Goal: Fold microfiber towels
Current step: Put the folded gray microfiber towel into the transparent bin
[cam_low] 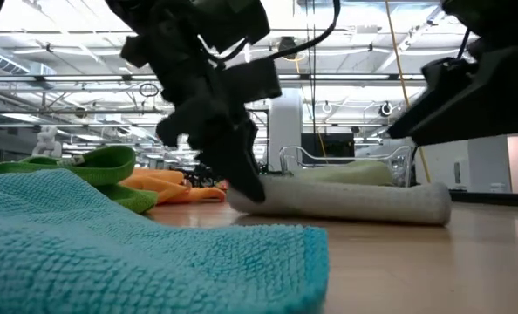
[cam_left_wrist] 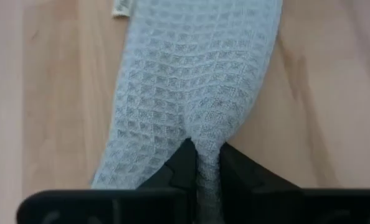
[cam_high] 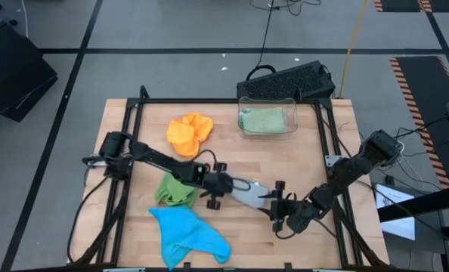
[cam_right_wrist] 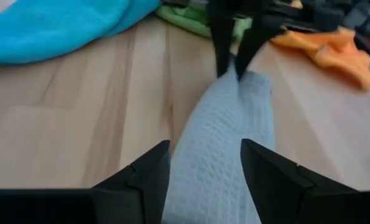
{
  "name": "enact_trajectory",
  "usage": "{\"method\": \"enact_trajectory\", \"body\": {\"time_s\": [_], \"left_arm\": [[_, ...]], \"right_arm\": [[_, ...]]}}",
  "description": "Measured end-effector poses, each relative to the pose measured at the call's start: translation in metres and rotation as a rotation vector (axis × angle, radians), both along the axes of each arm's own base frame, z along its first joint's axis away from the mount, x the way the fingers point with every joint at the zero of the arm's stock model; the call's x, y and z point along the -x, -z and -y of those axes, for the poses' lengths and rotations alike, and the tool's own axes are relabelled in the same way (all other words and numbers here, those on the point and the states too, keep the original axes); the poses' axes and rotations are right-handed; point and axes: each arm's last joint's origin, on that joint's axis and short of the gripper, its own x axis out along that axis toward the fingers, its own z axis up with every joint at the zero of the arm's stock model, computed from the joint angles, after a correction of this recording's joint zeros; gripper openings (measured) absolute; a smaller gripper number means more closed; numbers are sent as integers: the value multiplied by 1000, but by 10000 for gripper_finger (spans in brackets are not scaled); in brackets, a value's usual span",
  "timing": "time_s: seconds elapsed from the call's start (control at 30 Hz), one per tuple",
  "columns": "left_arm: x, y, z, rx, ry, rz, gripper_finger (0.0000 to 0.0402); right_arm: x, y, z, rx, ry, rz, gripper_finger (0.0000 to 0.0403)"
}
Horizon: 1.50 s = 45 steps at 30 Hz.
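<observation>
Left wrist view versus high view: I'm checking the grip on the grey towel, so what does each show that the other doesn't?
Only the left wrist view shows the pinch up close: the left gripper shut on a bunched fold of the grey towel, plus a small tag at its far edge.

Only the high view shows the layout: the orange towel, green towel, blue towel, the clear bin holding a pale green towel, and the right gripper, open, at the grey towel's other end.

Both show the grey towel lying on the wooden table.
</observation>
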Motion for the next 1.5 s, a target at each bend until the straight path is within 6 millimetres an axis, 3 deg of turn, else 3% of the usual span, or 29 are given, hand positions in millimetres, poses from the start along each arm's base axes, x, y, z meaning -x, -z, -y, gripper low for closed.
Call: {"method": "enact_trajectory", "body": {"time_s": [0.23, 0.4, 0.63, 0.77, 0.9, 1.17, 1.37, 1.5], "left_arm": [[-3, -8, -27, 152, -53, 1, 29], [-3, -8, -30, 173, -56, -7, 25], [-7, -15, -26, 229, -37, 10, 34], [-7, -15, -27, 231, -37, 11, 26], [-7, -15, -30, 243, -35, 10, 29], [-8, -26, -43, 214, -49, 60, 30], [-7, -63, -48, 45, -39, 172, 31], [-11, -86, -63, -63, -14, 247, 29]], "right_arm": [[-20, 17, 3, 49, -53, 17, 241], [-22, 34, 4, 82, -50, -32, 287], [-15, 43, 5, 152, 13, -67, 288], [-7, 46, 5, 236, 41, -99, 268], [-3, 47, 5, 279, 70, -94, 219], [-3, 41, 9, 350, 48, -125, 24], [-3, 7, 42, 462, 109, -196, 43], [-2, -25, 72, 507, 155, -220, 33]]}}
